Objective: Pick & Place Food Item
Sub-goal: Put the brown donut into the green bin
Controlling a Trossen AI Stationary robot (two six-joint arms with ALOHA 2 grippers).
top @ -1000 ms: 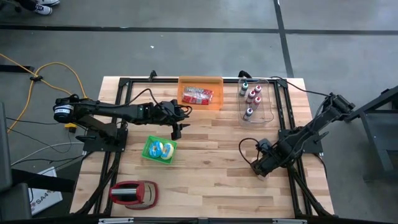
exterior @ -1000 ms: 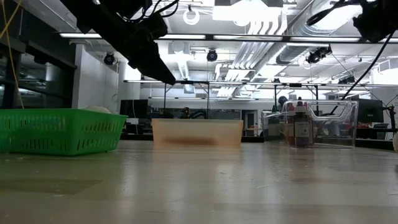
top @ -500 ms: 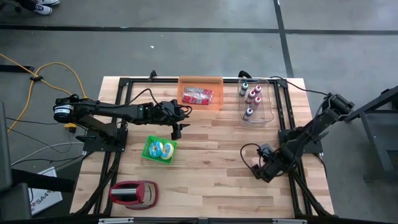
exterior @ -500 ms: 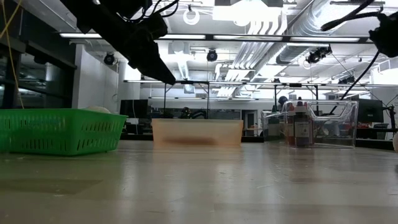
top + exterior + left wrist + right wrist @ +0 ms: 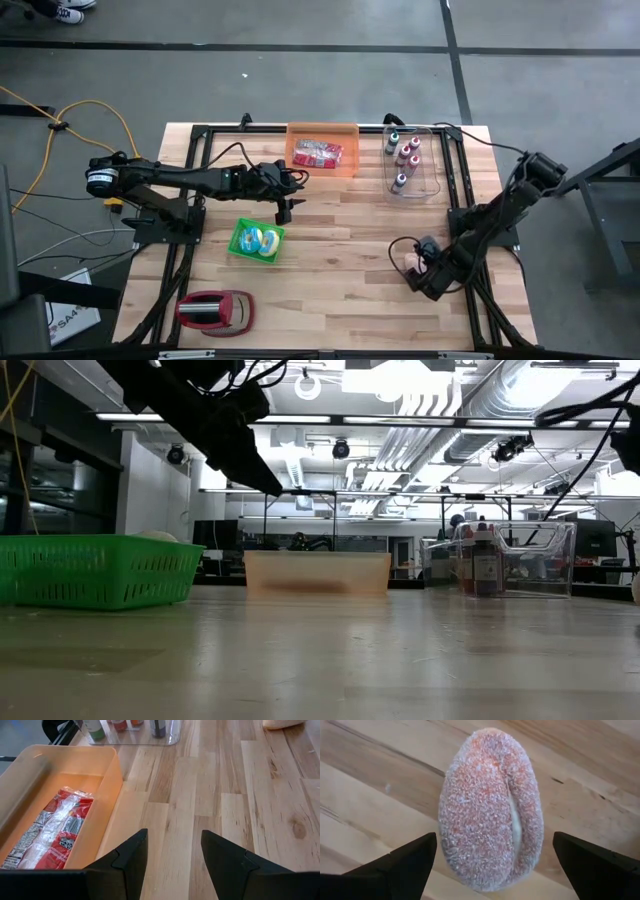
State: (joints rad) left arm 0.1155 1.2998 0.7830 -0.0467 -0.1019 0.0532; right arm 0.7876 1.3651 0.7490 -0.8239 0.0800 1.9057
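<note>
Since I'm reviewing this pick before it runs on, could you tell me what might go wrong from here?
1. The sugared pastry is rounded and looks soft; the open right gripper straddles it, so a hard squeeze could crush it, or it could roll away.
2. The left gripper hangs empty and open beside the orange bin; any swing could knock its wall.

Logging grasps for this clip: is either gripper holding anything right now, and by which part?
Nothing is held. The right gripper is open around the sugared pastry, not touching; the left gripper is open and empty.
</note>
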